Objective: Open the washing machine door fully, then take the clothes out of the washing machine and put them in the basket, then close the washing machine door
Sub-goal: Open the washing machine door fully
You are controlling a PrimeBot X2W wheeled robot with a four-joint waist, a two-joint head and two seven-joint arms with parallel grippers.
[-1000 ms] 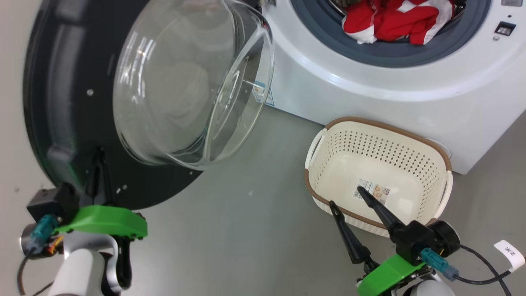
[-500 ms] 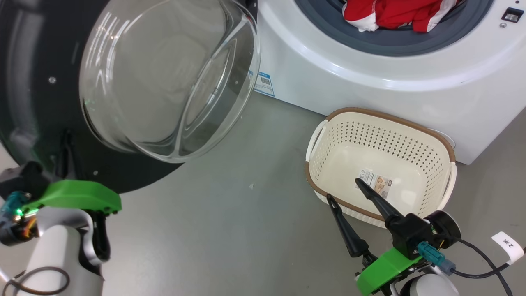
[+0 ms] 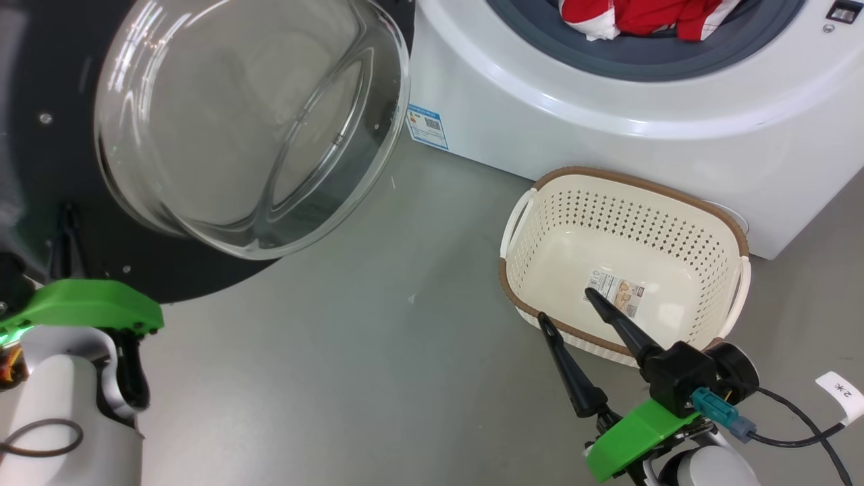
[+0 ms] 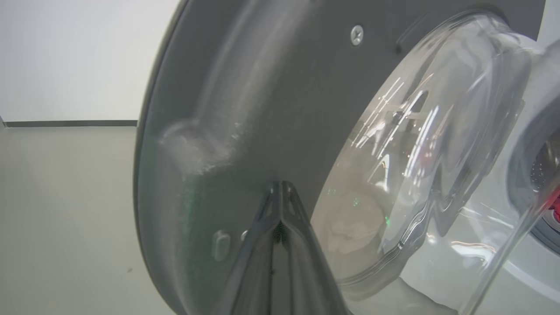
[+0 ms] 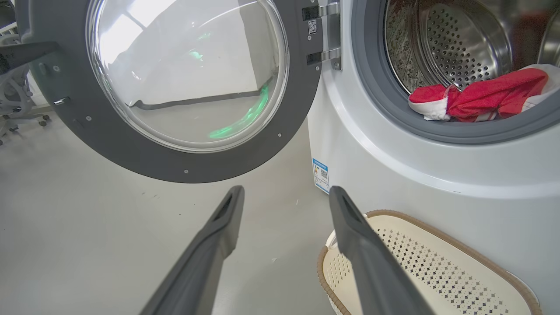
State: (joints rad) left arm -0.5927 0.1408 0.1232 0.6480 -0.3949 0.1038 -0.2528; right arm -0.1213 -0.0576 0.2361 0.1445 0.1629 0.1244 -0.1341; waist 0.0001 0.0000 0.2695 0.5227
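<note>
**K:** status?

**Me:** the door [image 3: 202, 135] is swung out on the hinge [image 5: 323, 57] at the washer [image 3: 574, 135] left side. It's wide, but I wouldn't call it fully open. My left gripper [image 4: 280, 192] is clenched on nothing, with its tips at the door's dark inner face, on the edge far from the washer. Touching or just off, I can't tell.

**K:** right side?

**Me:** my right gripper [image 3: 567, 305] is spread and empty, out front of the washer over the near edge of the basket [image 3: 607, 223]. The basket sits on the floor [image 3: 405, 378] tight against the washer front, below the opening. The clothes [image 3: 641, 17] are in the washer mouth, draped on the grey ring [image 3: 648, 64].

**K:** worries?

**Me:** three.
- **Door:** the face is glossy and the tips are pointed. If I push off-axis they could skid and the door could drift toward the washer. Then my reach into the drum [image 5: 459, 48] could clip the glass bowl [image 5: 188, 74].
- **Clothes:** fabric may snag the ring and drop beside the basket.
- **Basket:** the right gripper hangs low, so a careless swing at the washer would shove the basket.
</note>
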